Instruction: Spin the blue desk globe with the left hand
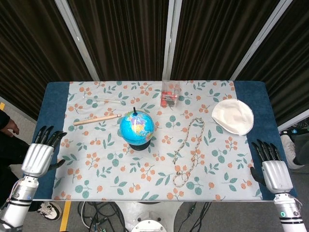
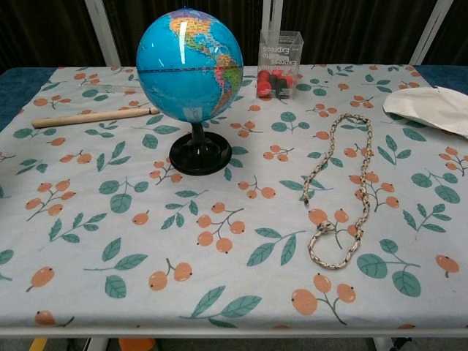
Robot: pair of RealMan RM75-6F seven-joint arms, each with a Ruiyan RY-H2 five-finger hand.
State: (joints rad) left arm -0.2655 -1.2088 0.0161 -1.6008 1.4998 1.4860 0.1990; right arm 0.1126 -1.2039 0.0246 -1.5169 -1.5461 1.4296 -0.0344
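Left hand (image 1: 39,154) at the table's left edge, fingers spread, holding nothing, well apart from the globe. Wooden stick (image 1: 97,119) lies left of the blue desk globe (image 1: 136,127), which stands upright on its black base near table centre. Rope loop (image 1: 188,151) to its right. Right hand (image 1: 274,170) off the right corner, fingers apart, empty.

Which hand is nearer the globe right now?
Left, by a modest margin. The left hand hangs open off the table's left edge, level with the globe and not touching it. The right hand is open at the front right corner, farther away.
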